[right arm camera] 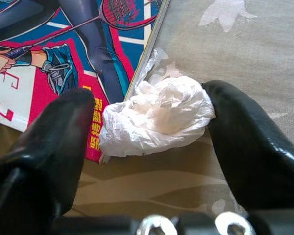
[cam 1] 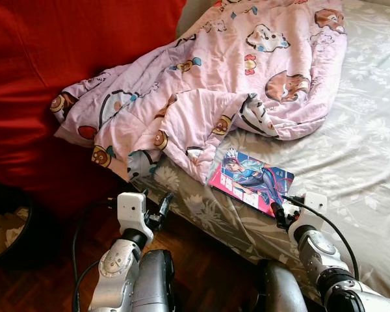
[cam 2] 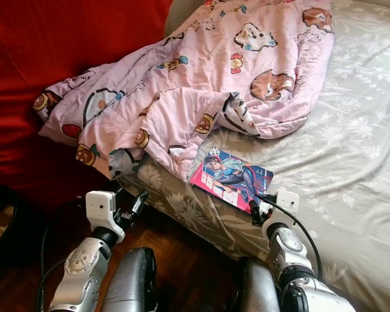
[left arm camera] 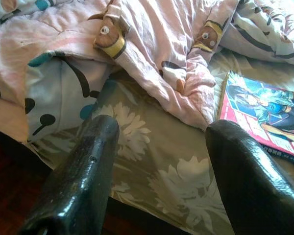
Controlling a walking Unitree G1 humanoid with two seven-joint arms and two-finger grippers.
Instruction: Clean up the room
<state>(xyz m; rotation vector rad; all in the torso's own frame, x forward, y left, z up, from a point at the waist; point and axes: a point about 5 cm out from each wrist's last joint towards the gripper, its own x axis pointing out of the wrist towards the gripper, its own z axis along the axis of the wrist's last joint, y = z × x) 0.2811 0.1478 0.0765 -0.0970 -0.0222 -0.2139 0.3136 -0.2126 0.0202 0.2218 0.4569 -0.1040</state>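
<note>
A crumpled white tissue [right arm camera: 157, 115] lies on the grey flowered bed sheet [cam 1: 357, 149], touching the near corner of a pink and blue comic book [cam 1: 250, 180]. My right gripper [right arm camera: 148, 100] is open at that corner, one black finger on each side of the tissue and close against it. A pink cartoon-print blanket [cam 1: 234, 78] lies rumpled across the bed, its edge hanging over the side. My left gripper [cam 1: 159, 211] is open and holds nothing, hovering at the bed's edge just below the blanket's hanging corner [left arm camera: 59, 93].
A large red cushion-like mass [cam 1: 52, 78] fills the left beside the bed. On the dark wooden floor [cam 1: 208, 260] at the far left stands a dark bin [cam 1: 6, 227] with pale contents. The sheet to the right of the book is bare.
</note>
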